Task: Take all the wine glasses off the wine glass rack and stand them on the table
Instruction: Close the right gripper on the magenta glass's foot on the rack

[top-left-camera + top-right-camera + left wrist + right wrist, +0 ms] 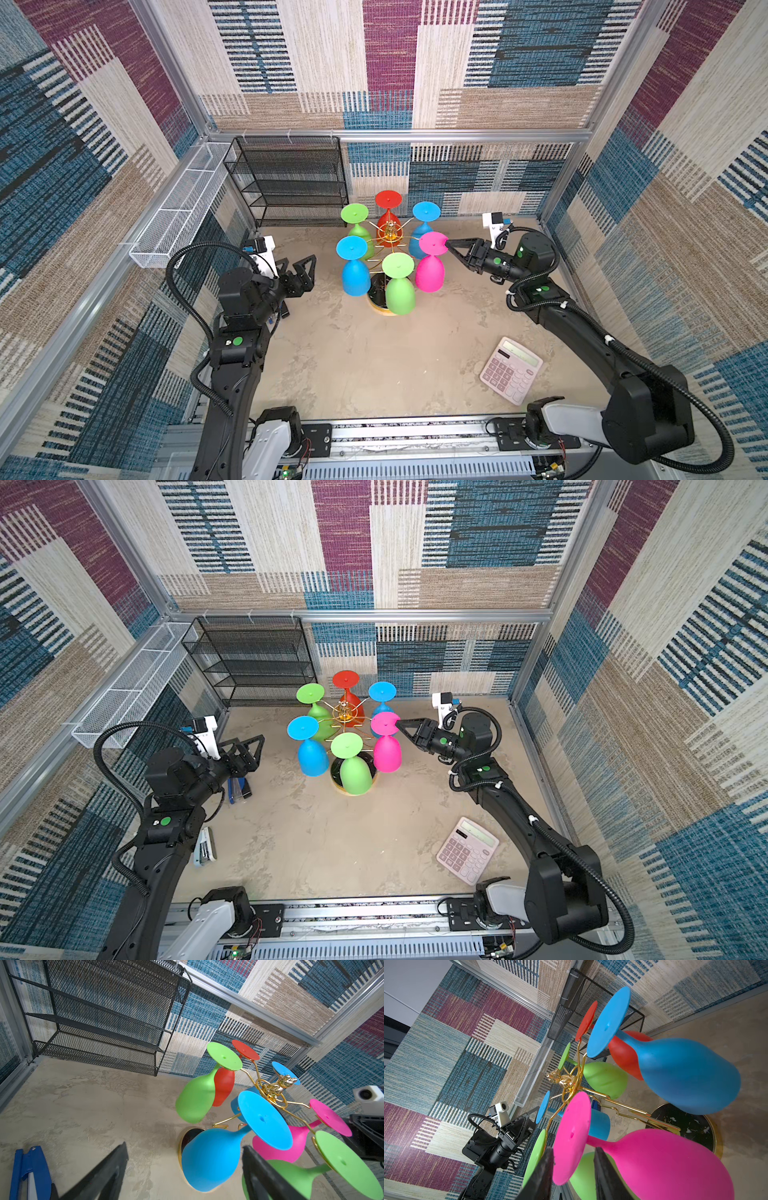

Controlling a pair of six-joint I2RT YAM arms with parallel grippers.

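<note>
Pink wine glass [430, 274] is hanging bowl-down on wine glass rack [390, 237] mid-counter in both top views; right jaws sitting at its foot, gap hidden; left jaws hanging apart, clear of rack. Left wrist: blue glass [209, 1159] is covering part of it. Right wrist: right jaws are straddling its foot, can't tell if clamping.

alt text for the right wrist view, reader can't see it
The right gripper straddles the foot of the pink wine glass, its fingers either side with a gap showing. A blue glass, a red glass and a green glass hang upside down on the gold wine glass rack behind; the left gripper shows beyond.
</note>
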